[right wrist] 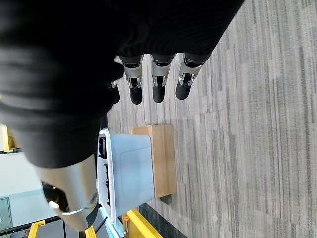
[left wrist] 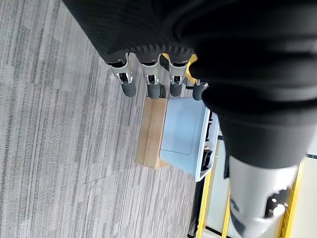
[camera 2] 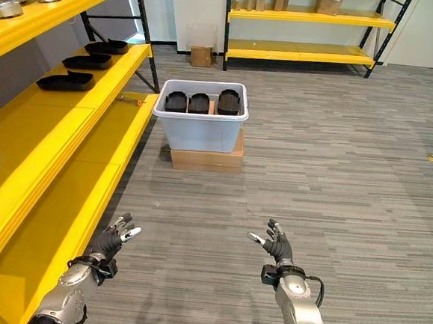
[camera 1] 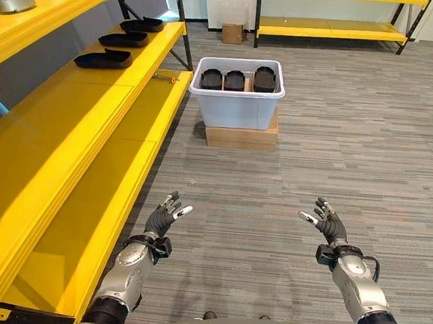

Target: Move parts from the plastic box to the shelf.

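Both hands empty, well short of the box

Left hand [camera 1: 166,216] and right hand [camera 1: 327,222] hover over the carpet, fingers spread and relaxed. Three dark parts [camera 1: 235,80] stand side by side in the white box [camera 1: 235,109] on a cardboard carton [camera 1: 241,138], long axes running away from the robot, beside the yellow shelf [camera 1: 70,120]

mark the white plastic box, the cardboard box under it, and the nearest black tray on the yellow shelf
White plastic box [camera 1: 235,111]: left eye view, front wall.
Brown cardboard box under it [camera 1: 241,138]: left eye view, front face.
Nearest black tray on the yellow shelf [camera 1: 103,60]: left eye view, middle of the tray.
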Available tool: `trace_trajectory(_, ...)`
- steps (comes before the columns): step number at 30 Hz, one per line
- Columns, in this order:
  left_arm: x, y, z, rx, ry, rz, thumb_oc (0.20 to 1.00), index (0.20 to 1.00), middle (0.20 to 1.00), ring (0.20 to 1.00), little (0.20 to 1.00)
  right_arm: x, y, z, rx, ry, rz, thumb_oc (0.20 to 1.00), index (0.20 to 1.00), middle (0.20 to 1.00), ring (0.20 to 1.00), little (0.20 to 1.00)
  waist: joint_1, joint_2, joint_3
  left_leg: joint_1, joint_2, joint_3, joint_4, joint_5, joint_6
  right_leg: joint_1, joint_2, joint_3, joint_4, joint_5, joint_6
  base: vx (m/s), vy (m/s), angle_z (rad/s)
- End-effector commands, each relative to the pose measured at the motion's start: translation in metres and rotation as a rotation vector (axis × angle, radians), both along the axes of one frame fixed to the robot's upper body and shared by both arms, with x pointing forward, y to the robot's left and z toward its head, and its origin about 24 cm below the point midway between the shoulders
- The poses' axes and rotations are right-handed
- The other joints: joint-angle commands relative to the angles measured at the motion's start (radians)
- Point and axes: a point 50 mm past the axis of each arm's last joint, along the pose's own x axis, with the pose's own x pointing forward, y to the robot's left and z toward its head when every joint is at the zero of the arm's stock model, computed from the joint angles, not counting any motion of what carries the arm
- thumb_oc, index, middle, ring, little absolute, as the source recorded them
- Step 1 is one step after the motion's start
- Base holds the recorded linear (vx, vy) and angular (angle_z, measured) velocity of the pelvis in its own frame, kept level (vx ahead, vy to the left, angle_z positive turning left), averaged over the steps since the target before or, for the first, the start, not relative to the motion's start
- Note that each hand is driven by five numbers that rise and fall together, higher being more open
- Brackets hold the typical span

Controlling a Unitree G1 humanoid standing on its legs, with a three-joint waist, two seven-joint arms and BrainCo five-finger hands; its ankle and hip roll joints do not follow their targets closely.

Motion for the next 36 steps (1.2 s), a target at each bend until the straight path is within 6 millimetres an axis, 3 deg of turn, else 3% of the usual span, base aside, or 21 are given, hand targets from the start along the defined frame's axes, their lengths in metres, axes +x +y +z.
trace_trajectory(1,0.020,0.008,0.022,0.065,-0.108,-0.009,1.000,1.000,1.000,1.000,1.000,0.021,0.006,0.023,0.016,-0.117,0.010,1.000,1.000,1.000,1.000,1.000,0.001,-0.050,0.009,0.056,0.003,0.020,0.006,-0.089,-0.029,0.005,-0.064,-0.021,-0.003,0.055,0.081,0.00,0.000,0.00)
trace_trajectory(24,0.021,0.006,0.022,0.066,-0.090,0.047,1.000,1.000,1.000,1.000,1.000,0.024,0.012,0.027,0.016,-0.122,0.027,1.000,1.000,1.000,1.000,1.000,0.014,-0.056,0.016,0.065,-0.014,-0.003,0.007,-0.099,-0.009,0.016,-0.069,-0.025,0.014,0.042,0.082,0.00,0.018,0.00)
trace_trajectory(30,0.025,0.005,0.024,0.124,-0.085,-0.046,1.000,1.000,1.000,1.000,1.000,0.028,0.015,0.027,0.103,-0.112,0.005,1.000,1.000,1.000,1.000,1.000,0.017,-0.050,0.034,0.058,-0.029,-0.015,0.032,-0.105,0.020,-0.017,-0.057,-0.030,0.147,-0.013,0.074,0.00,0.139,0.00)
trace_trajectory(36,0.033,0.006,0.030,0.163,-0.110,-0.083,1.000,1.000,1.000,1.000,1.000,0.035,0.018,0.034,0.090,-0.150,-0.002,1.000,1.000,1.000,1.000,1.000,0.021,-0.054,0.068,0.048,-0.056,-0.034,0.061,-0.124,0.051,-0.104,-0.067,-0.036,0.296,0.013,0.103,0.00,0.129,-0.04)
